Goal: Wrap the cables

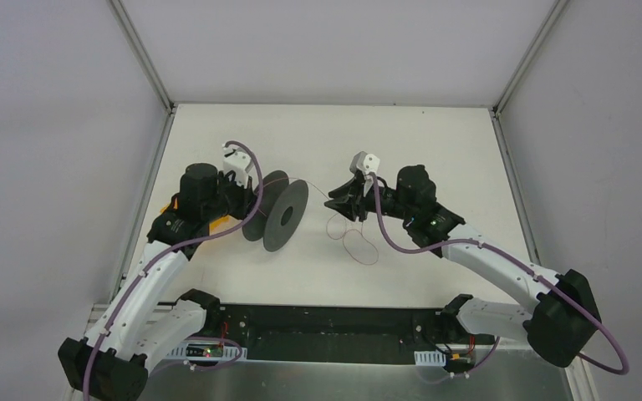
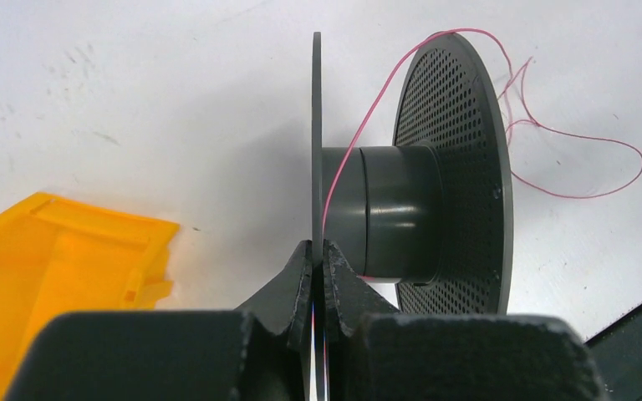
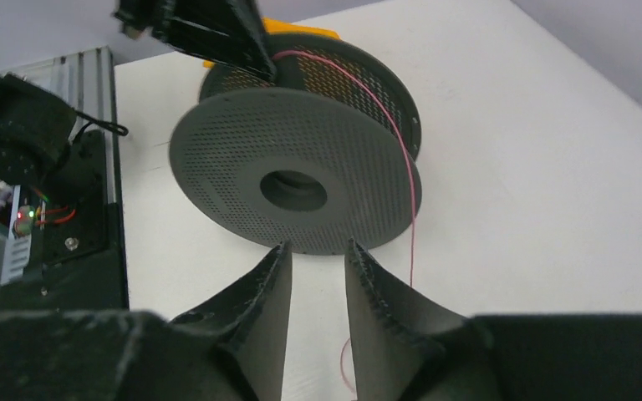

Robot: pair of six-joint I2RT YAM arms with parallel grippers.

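Note:
The dark grey two-flanged spool (image 1: 284, 215) is held up above the white table by my left gripper. My left gripper (image 2: 318, 246) is shut on the edge of its near thin flange; it also shows in the top view (image 1: 249, 199). The thin reddish wire (image 2: 344, 164) runs from that flange across the hub, over the perforated far flange, and lies in loose loops on the table (image 1: 359, 246). My right gripper (image 3: 318, 246) is open and empty, facing the perforated flange (image 3: 292, 180) from a short distance. The wire (image 3: 410, 217) hangs just outside its right finger.
A yellow bin (image 2: 50, 267) lies left of the spool, beside my left arm. A black rail with electronics (image 3: 58, 217) runs along the table's near edge. Metal frame posts stand at the table's far corners.

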